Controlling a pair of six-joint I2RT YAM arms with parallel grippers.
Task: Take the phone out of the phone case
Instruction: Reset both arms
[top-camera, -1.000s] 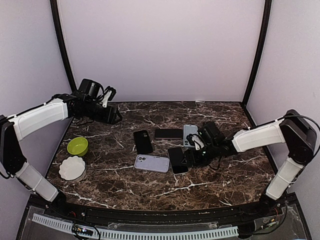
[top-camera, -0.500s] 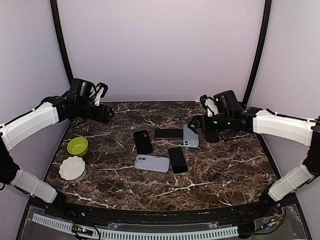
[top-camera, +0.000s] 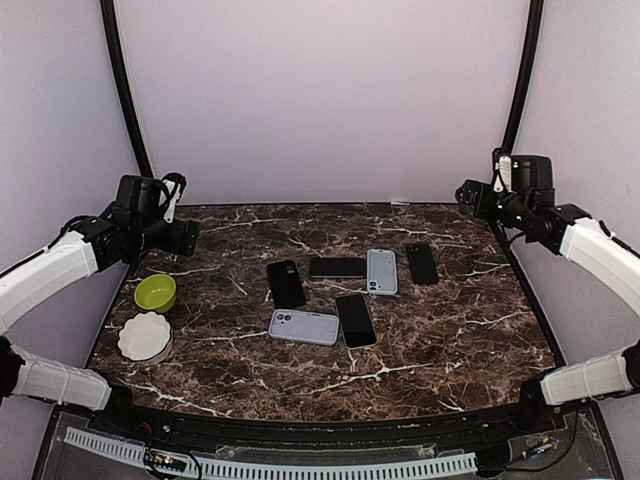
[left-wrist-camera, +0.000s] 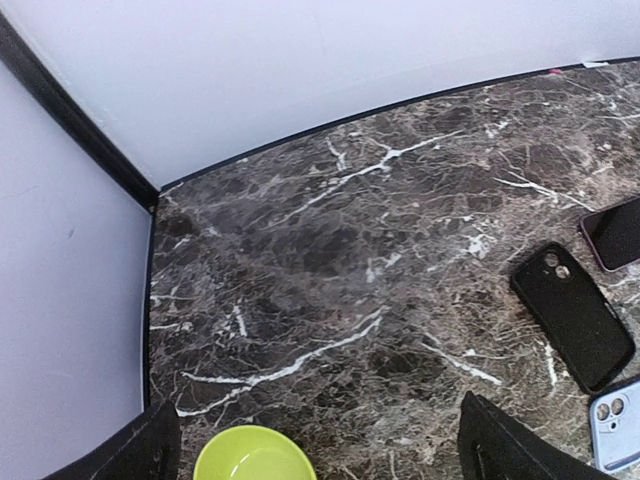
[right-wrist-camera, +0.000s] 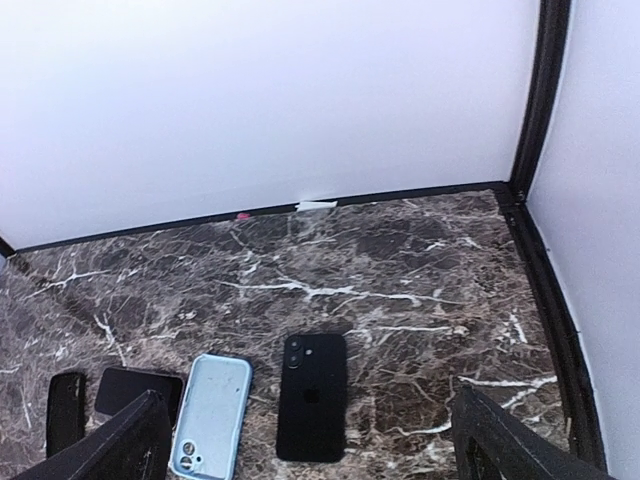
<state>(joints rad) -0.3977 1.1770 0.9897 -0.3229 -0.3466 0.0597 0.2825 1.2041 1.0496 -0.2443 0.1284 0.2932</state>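
Note:
An empty light blue phone case (top-camera: 381, 270) lies inside-up mid-table, also in the right wrist view (right-wrist-camera: 211, 415). A black phone (top-camera: 421, 263) lies back-up just right of it and apart from it, also in the right wrist view (right-wrist-camera: 313, 396). My right gripper (top-camera: 468, 195) is open and empty, raised at the back right, with the phone between its fingers in its own view (right-wrist-camera: 315, 470). My left gripper (top-camera: 186, 238) is open and empty, raised at the back left, over bare table (left-wrist-camera: 320, 460).
A dark phone (top-camera: 337, 267), a black case (top-camera: 286, 283), a lavender phone (top-camera: 304, 326) and another black phone (top-camera: 356, 320) lie mid-table. A green bowl (top-camera: 155, 292) and a white scalloped dish (top-camera: 145, 336) sit at the left edge. White walls stand behind and beside.
My right gripper let go of the black phone in front of the blue case and rose away to the back right. My left gripper drew back to the left.

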